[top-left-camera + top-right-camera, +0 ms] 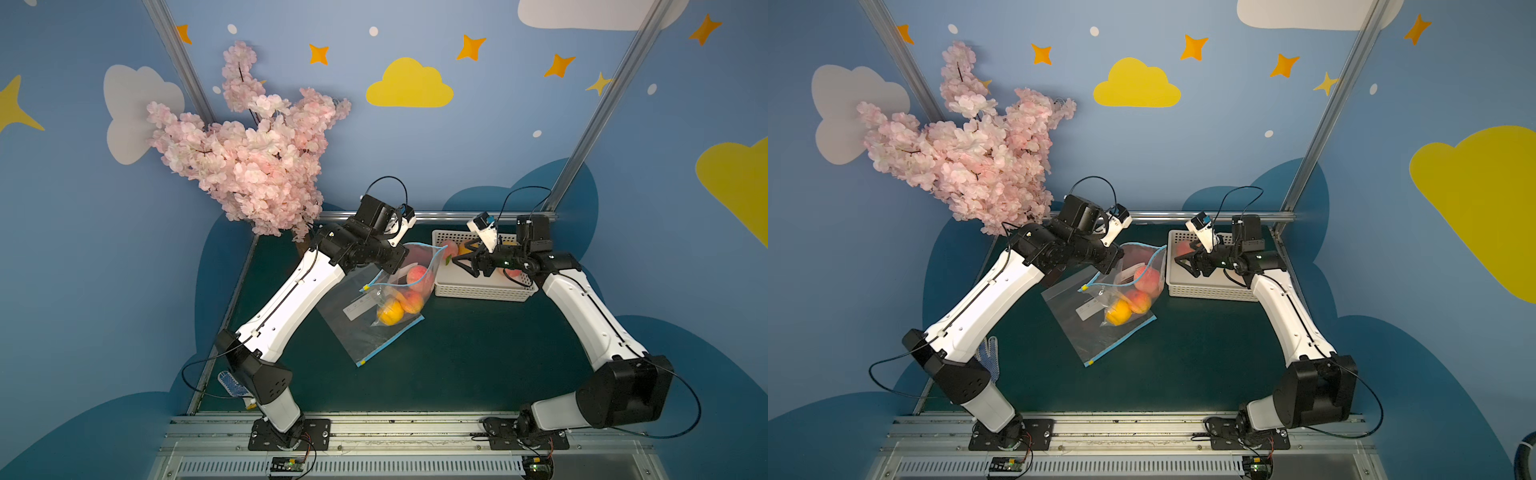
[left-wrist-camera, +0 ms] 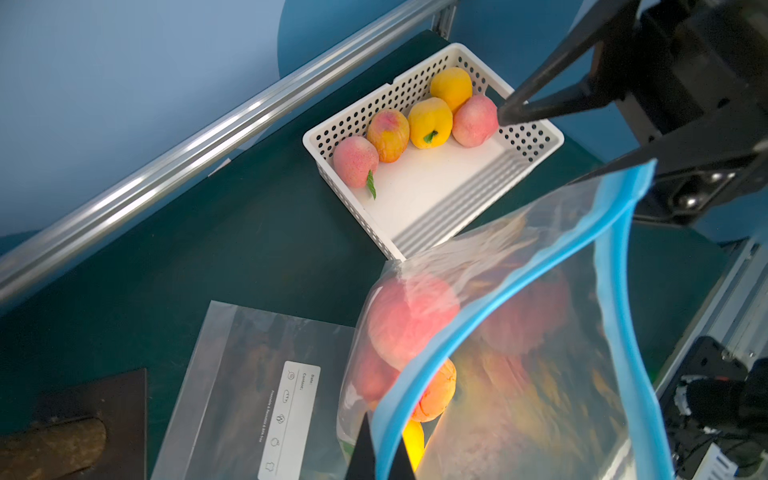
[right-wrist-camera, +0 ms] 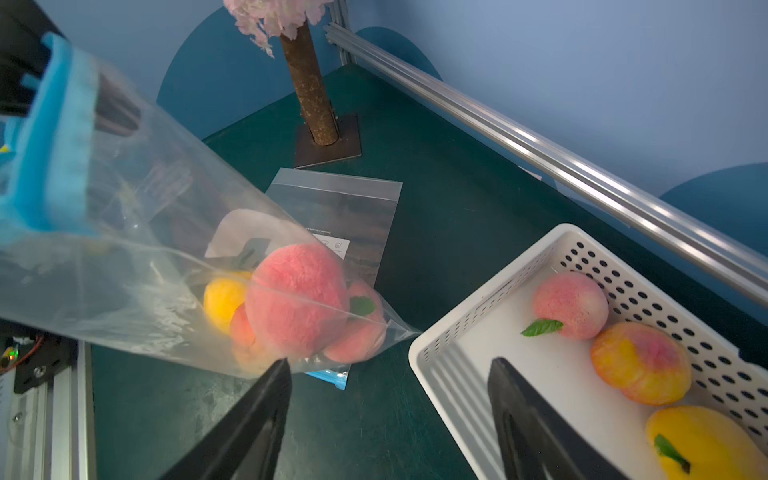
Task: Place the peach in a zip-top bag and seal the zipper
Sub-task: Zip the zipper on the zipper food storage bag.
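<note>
Two grippers: my left gripper [image 2: 380, 457] is clenched on the blue edge of the zip-top bag [image 3: 124, 270] and holds that edge up off the table [image 1: 457, 365]. My right gripper [image 3: 390, 365] stands spread with nothing between its fingers.
Right gripper's place: it hovers at the basket [image 3: 436, 345] corner nearest the bag. One finger is over the basket floor, the other just beside the hanging bag's lower corner.
Peach: a pink peach [image 3: 297, 299] lies low inside the held bag, pressed against the clear wall.
Other fruit in the bag: a second peach [image 1: 412, 300] and a yellow-orange fruit [image 1: 390, 311] sit beneath and beside it.
Bag mouth: the zipper strip [image 2: 540, 257] bows apart in a loop in both top views, so the mouth looks unsealed. I cannot follow it along its whole length.
Bag bottom: it seems to rest on the spare bag [image 1: 353, 336], though the contact is hard to make out.
Spare bag: it lies flat on the table, label up, partly under the held one.
Basket: it is white and perforated, at the far right of the table, just beside the held bag.
Basket fruit: four lie in a row along the wall nearest the rail and a fifth in front of them: two pink, one pink-and-yellow [image 2: 387, 135] and two yellow.
Blossom tree [image 1: 249, 158]: it stands in the far left corner, its trunk on a square plate.
</note>
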You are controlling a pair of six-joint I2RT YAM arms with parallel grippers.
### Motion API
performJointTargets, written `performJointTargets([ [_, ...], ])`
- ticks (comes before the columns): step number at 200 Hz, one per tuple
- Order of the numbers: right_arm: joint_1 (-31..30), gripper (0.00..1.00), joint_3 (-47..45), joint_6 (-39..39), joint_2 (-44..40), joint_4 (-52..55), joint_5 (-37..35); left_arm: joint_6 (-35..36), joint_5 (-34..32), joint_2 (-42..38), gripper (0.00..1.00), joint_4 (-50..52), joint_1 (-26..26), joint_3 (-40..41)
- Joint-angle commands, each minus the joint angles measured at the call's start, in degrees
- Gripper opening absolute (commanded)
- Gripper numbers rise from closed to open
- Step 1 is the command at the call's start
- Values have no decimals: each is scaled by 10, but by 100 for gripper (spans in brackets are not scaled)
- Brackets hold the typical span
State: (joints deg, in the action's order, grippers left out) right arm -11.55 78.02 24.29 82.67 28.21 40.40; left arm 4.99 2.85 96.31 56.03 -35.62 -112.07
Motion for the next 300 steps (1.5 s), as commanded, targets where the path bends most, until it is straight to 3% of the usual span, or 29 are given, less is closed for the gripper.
performJointTargets([
  [1,-13,75,17,85,-16,41,57,81,51,3,3,33,2,-14],
  [35,-33,75,3,143,-27,76,126,108,75,9,3,21,2,3],
  [69,-55,71,-15,157,-32,77,134,113,81,17,3,11,3,25],
  [119,-72,44,0,185,-14,115,146,103,102,19,3,-2,2,37],
  [141,-72,37,3,189,-10,127,141,103,118,13,3,-8,2,43],
  [167,-72,37,-3,191,-14,128,126,103,117,8,3,-12,2,48],
  [185,-72,16,-2,184,-17,120,118,97,118,6,3,-14,2,50],
  [193,-72,9,-2,177,-19,112,115,88,115,4,10,-15,2,49],
  [200,-70,5,-2,168,-21,104,113,71,95,1,24,-20,3,50],
  [228,-61,0,-9,94,-36,56,91,8,37,-36,65,-74,19,79],
  [261,-33,0,-8,3,-38,39,58,-78,60,-127,84,-180,79,171],
  [283,-10,0,3,-45,-26,48,59,-121,139,-214,91,-309,128,307],
  [300,-6,0,10,-57,-20,65,57,-145,156,-280,99,-424,150,426],
])
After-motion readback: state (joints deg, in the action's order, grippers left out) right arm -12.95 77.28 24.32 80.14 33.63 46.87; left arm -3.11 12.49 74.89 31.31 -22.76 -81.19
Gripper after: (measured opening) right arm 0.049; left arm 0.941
